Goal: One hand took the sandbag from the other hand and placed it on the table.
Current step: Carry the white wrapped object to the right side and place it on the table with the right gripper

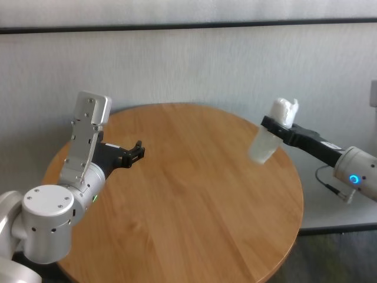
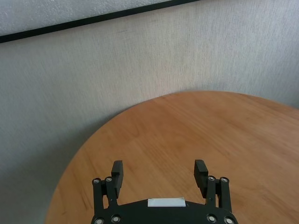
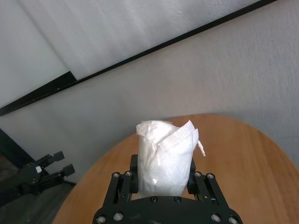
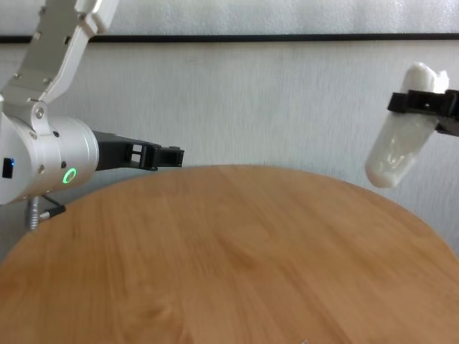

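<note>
The white crinkled sandbag hangs tilted, pinched by the right gripper above the table's right edge; the left gripper hovers spread over the left edge.

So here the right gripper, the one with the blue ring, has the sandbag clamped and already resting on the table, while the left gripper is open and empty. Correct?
Not quite. The right gripper does clamp the sandbag, but the bag hangs in the air above the table, not resting on it; the chest view shows the gap under its lower end. The left gripper is open and empty, as you said.
</note>
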Robot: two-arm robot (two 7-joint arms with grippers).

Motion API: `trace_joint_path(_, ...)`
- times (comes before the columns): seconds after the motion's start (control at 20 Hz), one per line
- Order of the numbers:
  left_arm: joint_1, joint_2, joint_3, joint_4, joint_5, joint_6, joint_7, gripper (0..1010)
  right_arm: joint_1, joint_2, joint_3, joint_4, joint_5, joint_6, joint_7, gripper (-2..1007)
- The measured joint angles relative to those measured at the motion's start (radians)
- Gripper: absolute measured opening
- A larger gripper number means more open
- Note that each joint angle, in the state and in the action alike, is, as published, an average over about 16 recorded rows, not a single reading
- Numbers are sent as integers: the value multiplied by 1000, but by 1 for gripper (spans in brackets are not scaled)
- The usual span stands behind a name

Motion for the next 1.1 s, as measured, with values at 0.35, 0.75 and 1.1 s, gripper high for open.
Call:
trace_joint_path(0.35,0,0,0,0,1,0,1,1000,-7,13,11,25,-41,-8,-1,541)
trace_joint_path(0.75,0,1,1,0,1,0,2,1000,0,13,7,71,-92,-5,0,541)
trace_joint_path(1.1,0,1,1,0,2,0,3,1000,25,0,-8,123,-138,14,8,541)
